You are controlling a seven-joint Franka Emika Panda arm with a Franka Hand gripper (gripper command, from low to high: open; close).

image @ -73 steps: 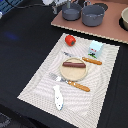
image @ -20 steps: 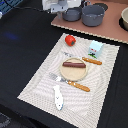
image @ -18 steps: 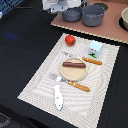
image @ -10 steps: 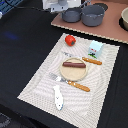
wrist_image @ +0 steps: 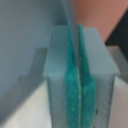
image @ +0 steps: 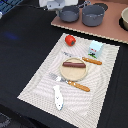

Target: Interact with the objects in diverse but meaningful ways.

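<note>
A: Counting quick: two grey pots (image: 70, 13) (image: 93, 15), one tomato (image: 70, 40), one milk carton (image: 95, 48).
B: Also showing one sausage (image: 74, 64), one fish (image: 58, 97), one plate (image: 75, 74), one fork (image: 71, 83).

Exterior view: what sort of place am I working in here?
Probably a tabletop play-kitchen setup, not a real kitchen: a striped placemat set with a round wooden plate holding a sausage, a toy tomato, and grey pots behind.
</note>
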